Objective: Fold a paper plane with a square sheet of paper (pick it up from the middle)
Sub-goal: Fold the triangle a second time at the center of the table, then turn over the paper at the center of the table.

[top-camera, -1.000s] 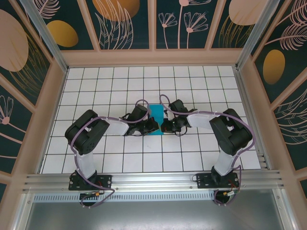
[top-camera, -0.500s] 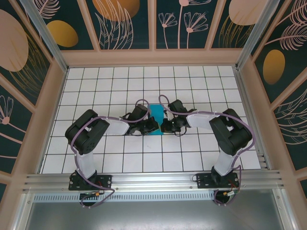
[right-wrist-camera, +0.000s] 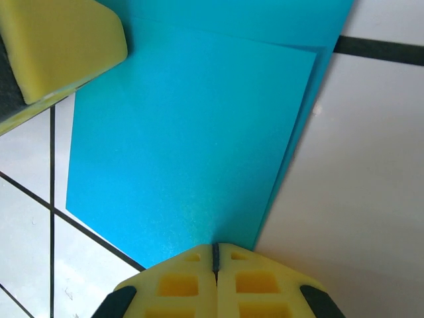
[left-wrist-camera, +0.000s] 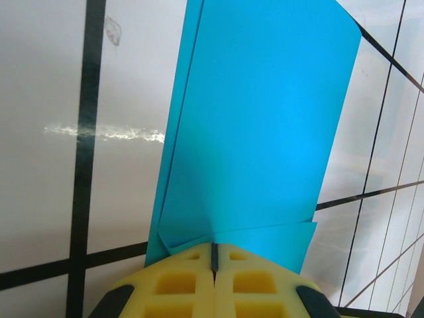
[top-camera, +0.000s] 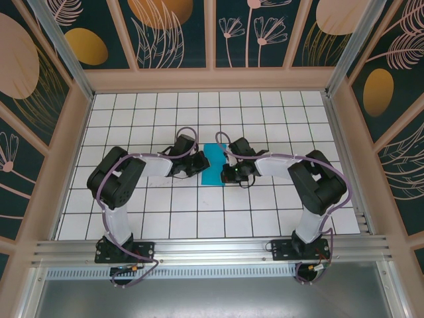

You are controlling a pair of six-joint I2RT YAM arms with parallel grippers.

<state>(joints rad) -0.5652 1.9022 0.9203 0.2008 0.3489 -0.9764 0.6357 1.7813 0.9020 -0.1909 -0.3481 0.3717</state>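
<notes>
1. Top external view. The sheet of paper is lying at the middle of the table, already folded into a narrow strip running from the near edge toward the far edge. The left gripper is meeting its left side and the right gripper its near right corner. Their jaws are too small to read here.

2. Left wrist view. The left gripper is showing its jaws pressed together, the tips touching the sheet's near edge. A lower layer is peeking out along one side. Whether a layer is nipped cannot be told.

3. Right wrist view. The right gripper is likewise holding its jaws together, the tips sitting at the sheet's corner. Of the left gripper, one yellow finger is resting at the opposite edge.

4. Step, as judged: the lengthwise fold is being pressed flat, and no pointed nose is forming yet.

5. Next move, as judged: both grippers opening and backing away from the sheet to either side, without dragging the stack askew.
</notes>
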